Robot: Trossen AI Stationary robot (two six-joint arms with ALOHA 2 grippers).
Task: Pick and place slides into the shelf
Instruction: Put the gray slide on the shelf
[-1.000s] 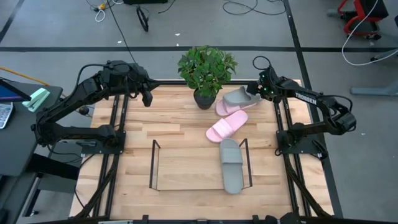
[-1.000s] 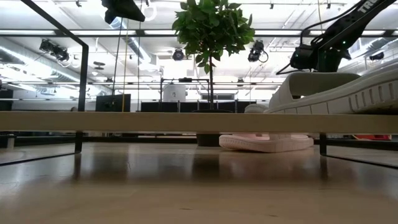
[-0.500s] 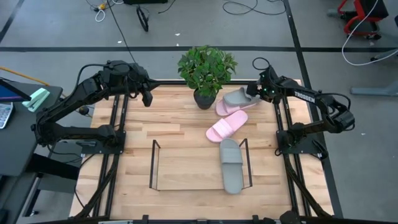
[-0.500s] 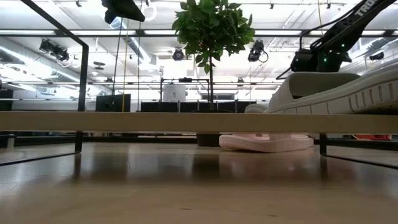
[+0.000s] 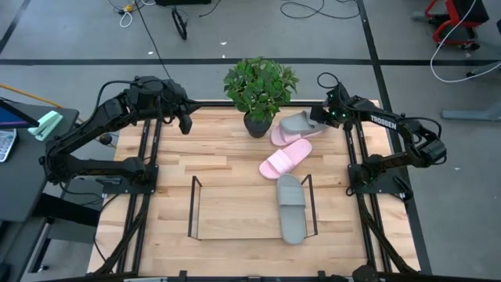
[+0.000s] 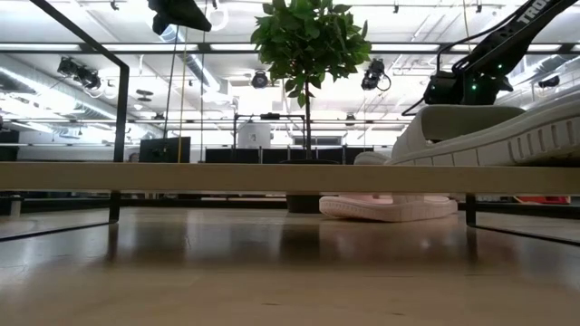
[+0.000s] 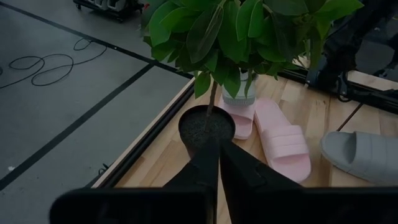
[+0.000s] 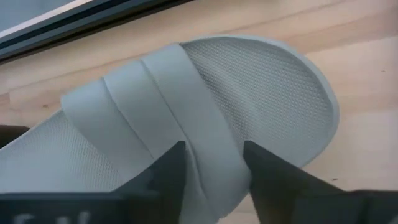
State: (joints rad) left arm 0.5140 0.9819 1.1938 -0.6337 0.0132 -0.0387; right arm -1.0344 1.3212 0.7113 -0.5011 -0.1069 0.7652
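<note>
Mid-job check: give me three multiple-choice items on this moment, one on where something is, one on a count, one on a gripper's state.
1. Where is the right gripper?
A. Over the shelf
B. At the grey slide beside the plant
C. Off the table

2. How many slides lie in the shelf?
A. One
B. Two
C. Four

3. How do the left gripper's fingers stand?
A. Wide apart
B. Closed on a pink slide
C. Together, holding nothing

Key:
1 B: the right wrist view shows its fingers on either side of the grey slide's strap, near the potted plant.
2 A: only one grey slide lies there; both pink slides lie outside.
3 C: the left wrist view shows its fingers pressed together with nothing between them.
</note>
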